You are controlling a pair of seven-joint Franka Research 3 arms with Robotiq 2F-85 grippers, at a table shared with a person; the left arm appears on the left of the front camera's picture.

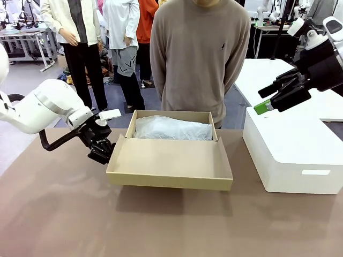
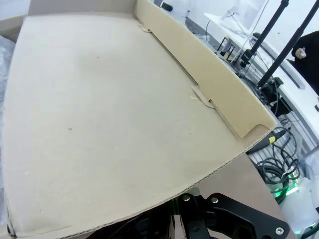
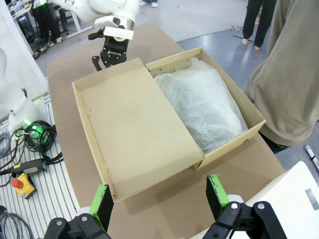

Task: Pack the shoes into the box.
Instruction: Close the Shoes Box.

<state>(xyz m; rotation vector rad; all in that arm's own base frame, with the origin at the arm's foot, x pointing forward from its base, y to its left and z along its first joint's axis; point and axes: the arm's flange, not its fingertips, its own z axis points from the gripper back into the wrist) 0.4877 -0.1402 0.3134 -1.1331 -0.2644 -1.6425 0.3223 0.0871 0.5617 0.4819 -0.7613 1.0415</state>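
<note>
Inside, box [image 1: 171, 128] contents veiled by tissue [image 1: 172, 128] (shoes unseen), left gripper [image 1: 102, 151] pinching lid [image 1: 170, 160] edge, right gripper [image 3: 162, 196] wide, empty.

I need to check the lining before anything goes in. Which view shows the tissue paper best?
The right wrist view: it looks down on the whole tissue paper inside the box. The front view shows it low behind the lid; the left wrist view catches only a sliver at the left edge.

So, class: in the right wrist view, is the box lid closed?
No. The lid lies folded open beside the box, leaving the white tissue paper inside exposed.
</note>
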